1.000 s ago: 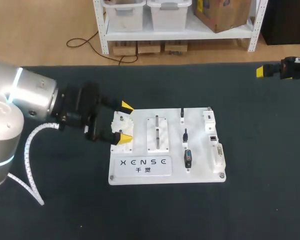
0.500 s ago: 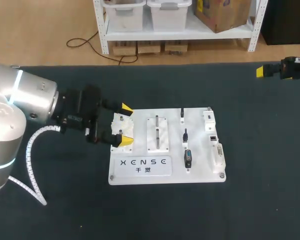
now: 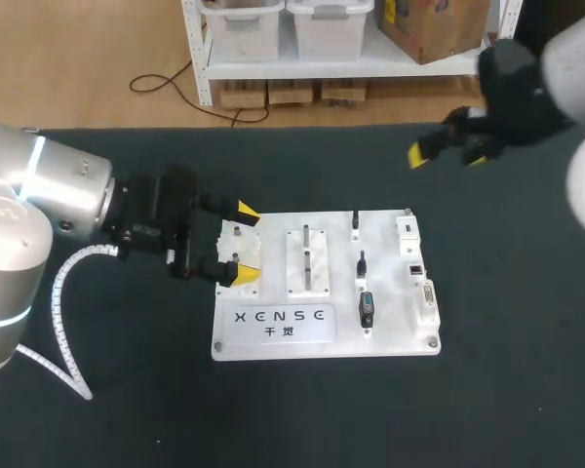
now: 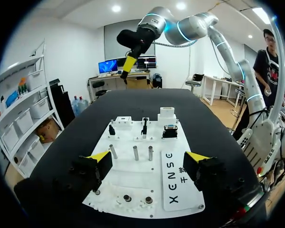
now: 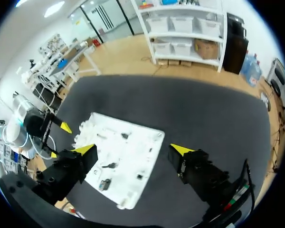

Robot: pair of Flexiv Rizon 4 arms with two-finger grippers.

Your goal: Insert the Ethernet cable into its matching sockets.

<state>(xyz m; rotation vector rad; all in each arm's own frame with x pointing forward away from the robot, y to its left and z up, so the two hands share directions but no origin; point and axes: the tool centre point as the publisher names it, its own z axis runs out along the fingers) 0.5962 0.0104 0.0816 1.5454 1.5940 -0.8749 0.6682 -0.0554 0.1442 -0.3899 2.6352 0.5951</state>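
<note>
The white connector board (image 3: 273, 330) lies mid-table. Small black plugs (image 3: 367, 310) stand upright on its right half, and white socket blocks (image 3: 415, 265) line its right edge. I cannot make out a loose Ethernet cable. My left gripper (image 3: 242, 243) is open, low at the board's left end, its yellow tips straddling the white fixture there; the left wrist view shows the board (image 4: 167, 167) running ahead between the open left gripper (image 4: 148, 159). My right gripper (image 3: 448, 154) hangs open and empty above the table behind the board's back right corner. From the right wrist view the board (image 5: 133, 137) lies far below that gripper (image 5: 133, 151).
Steel pegs (image 3: 305, 261) rise from a white block in the board's middle. Dark tabletop (image 3: 507, 390) surrounds the board on all sides. My left arm's white cable conduit (image 3: 58, 341) loops over the table at the left.
My right arm has swung in from the right edge and now stands above the table's back right. The left gripper has stayed at the board's left end.
</note>
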